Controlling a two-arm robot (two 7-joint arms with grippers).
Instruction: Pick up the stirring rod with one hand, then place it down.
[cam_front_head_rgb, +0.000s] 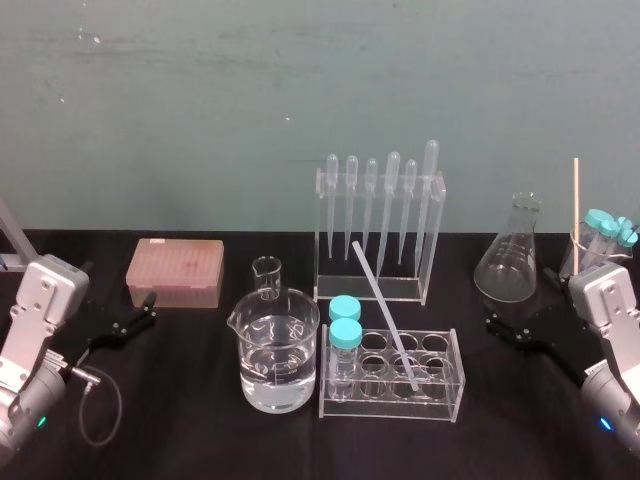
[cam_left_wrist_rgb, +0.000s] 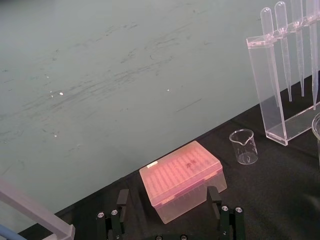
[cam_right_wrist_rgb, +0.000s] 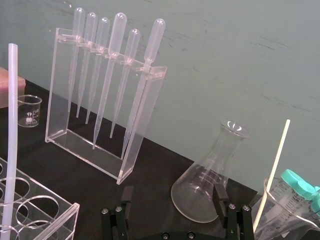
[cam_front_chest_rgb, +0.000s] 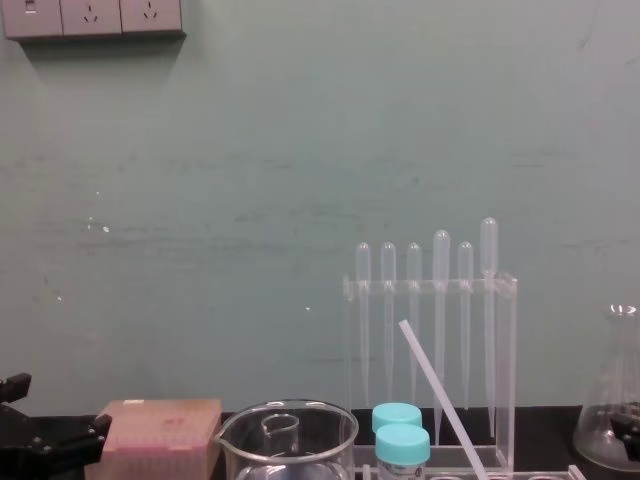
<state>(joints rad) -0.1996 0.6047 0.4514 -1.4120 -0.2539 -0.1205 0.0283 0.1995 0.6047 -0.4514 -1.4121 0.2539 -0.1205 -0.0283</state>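
Left gripper, 8 o'clock in head view: fingers spread, holding nothing. The left wrist view looks past it at one pink tip box. The chest view adds wall sockets at 11 o'clock.

Beakers, three: large with water, small at its 12 o'clock, one at right with capped tubes.

Tube rack, one, at 6 o'clock, with two capped tubes.

Rod, one: lower end in a rack hole, top leaning toward 11 o'clock across the pipette stand, ungripped.

Pipettes, six.

Flask, one.

Stick, one.

Right gripper, 4 o'clock: spread, empty.
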